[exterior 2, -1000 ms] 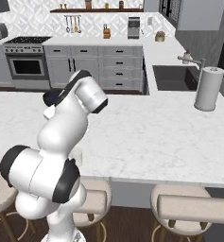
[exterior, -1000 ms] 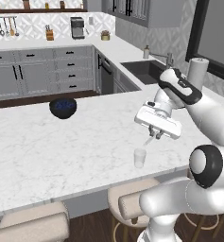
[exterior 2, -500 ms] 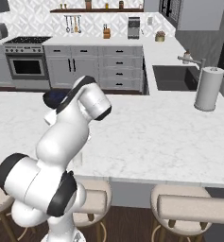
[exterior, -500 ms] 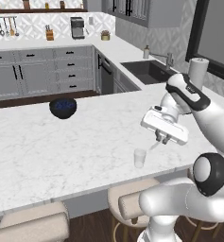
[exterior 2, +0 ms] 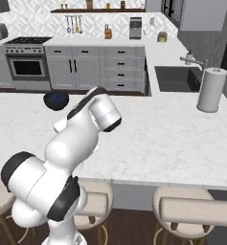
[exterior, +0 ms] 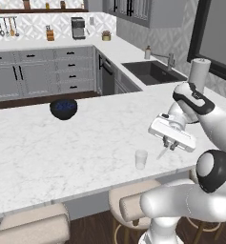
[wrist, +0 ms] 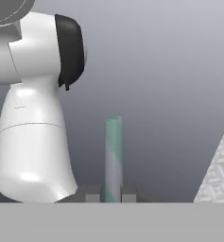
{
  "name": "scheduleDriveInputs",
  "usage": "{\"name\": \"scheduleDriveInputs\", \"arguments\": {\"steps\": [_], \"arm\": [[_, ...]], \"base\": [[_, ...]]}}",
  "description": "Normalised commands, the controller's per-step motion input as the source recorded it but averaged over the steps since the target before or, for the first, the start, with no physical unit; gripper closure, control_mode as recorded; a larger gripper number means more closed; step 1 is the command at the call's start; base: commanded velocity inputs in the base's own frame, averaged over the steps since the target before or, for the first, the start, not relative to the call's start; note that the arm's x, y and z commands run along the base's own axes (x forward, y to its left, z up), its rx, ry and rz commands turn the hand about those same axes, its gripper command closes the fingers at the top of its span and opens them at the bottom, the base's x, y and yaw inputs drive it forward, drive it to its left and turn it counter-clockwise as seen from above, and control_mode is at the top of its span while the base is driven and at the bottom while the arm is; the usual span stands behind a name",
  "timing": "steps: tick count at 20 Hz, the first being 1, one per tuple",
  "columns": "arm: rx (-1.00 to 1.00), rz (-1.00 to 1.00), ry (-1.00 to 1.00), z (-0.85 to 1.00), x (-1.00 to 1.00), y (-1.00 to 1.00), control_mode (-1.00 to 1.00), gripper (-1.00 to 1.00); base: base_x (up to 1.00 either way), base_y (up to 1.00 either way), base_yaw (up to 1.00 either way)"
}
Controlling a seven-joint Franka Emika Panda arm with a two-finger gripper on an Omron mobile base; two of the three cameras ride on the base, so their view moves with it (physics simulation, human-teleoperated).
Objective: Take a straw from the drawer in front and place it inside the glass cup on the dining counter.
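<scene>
The clear glass cup [exterior: 141,159] stands upright near the front edge of the white marble dining counter [exterior: 76,143]. My gripper [exterior: 169,145] hovers above the counter, a little right of the cup and higher than it. It is shut on the straw [exterior: 163,153], which slants down and left from the fingers, its lower end just right of the cup and apart from it. In the hand view the straw [wrist: 113,158] stands as a pale greenish stick between the dark fingertips [wrist: 129,193] of the gripper [wrist: 112,194]. The drawer is out of view.
A black bowl [exterior: 63,108] sits on the dining counter to the left. A tall white roll [exterior: 199,72] stands at the counter's far right by the sink [exterior: 150,71]. Beige stools [exterior: 33,228] line the near edge. In the right base view my arm [exterior 2: 93,117] rises over the counter.
My gripper has swung right and a little lower with the straw still in it, away from above the cup's far side. The cup and bowl have not moved.
</scene>
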Motion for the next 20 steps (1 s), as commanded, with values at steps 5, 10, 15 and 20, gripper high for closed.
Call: {"name": "scheduleDriveInputs", "arguments": {"steps": [5,10,15,20], "arm": [[0.0,0.0,0.09,-0.06,0.12,-0.05,-1.0,1.0],[0.0,-0.02,0.01,0.08,0.12,0.0,-1.0,1.0],[0.0,-0.01,0.01,0.05,0.18,0.0,-1.0,1.0],[0.0,0.0,0.01,-0.01,0.34,0.01,-1.0,1.0]], "base": [[0.0,0.0,0.0],[0.0,0.0,0.0],[0.0,0.0,0.0],[0.0,0.0,0.0]]}}
